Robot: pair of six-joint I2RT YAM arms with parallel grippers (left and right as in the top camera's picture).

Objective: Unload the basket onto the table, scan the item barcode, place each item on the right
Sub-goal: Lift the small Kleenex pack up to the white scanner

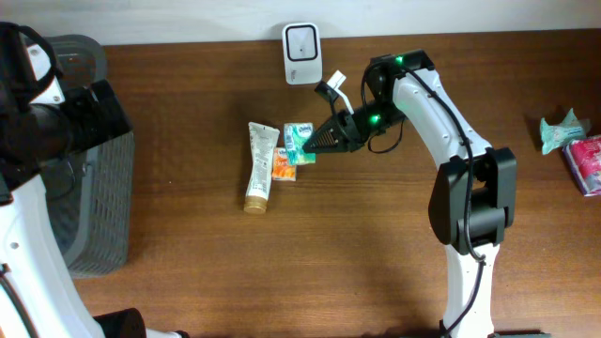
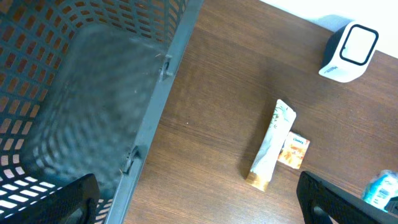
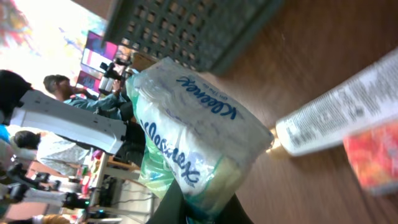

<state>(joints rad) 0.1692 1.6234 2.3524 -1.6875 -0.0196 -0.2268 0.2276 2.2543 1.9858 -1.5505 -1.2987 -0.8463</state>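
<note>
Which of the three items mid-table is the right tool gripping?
The Kleenex tissue pack, pinched by the right tool; the white tube and orange packet lie ungripped.

Right hand stretches out pinched shut (arm bent at the elbow), left hand spread wide.

Overhead camera: straight down on the brown wooden table. Left wrist camera: oblique, from above. Right wrist camera: low, close to the tabletop. All three share the white plastic squeeze tube.
</note>
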